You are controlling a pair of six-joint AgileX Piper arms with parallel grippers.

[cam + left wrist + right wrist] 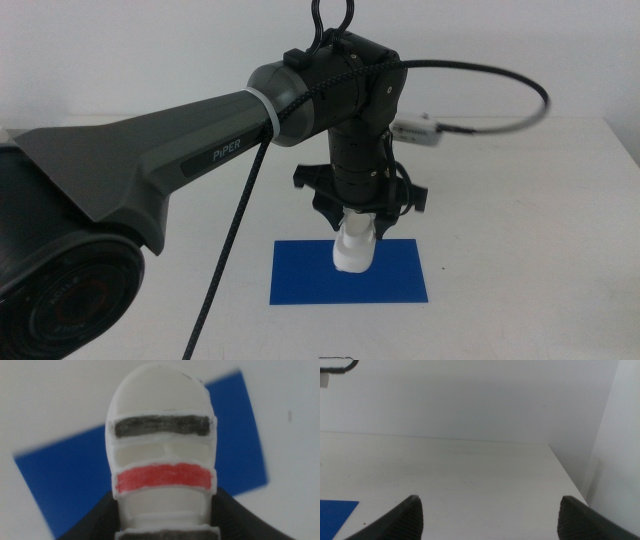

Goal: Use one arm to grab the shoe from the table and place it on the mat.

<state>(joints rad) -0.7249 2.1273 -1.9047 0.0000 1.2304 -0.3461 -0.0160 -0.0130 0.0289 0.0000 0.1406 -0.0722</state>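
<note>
The left arm (200, 150) reaches in from the left over the blue mat (300, 280). Its gripper (357, 225) points straight down and is shut on the white shoe (353, 252), whose toe hangs down onto or just above the mat. In the left wrist view the shoe (162, 450) fills the space between the dark jaws, showing a dark strap, a red strap and part of a second dark strap, with the mat (65, 485) beneath. The right gripper (490, 515) is open over bare table (470, 475), with a corner of the mat (335, 510) in its view.
A black cable (500, 90) loops from the left wrist toward the back right. The white table (520, 220) ends at its right edge near a white wall (620, 450).
</note>
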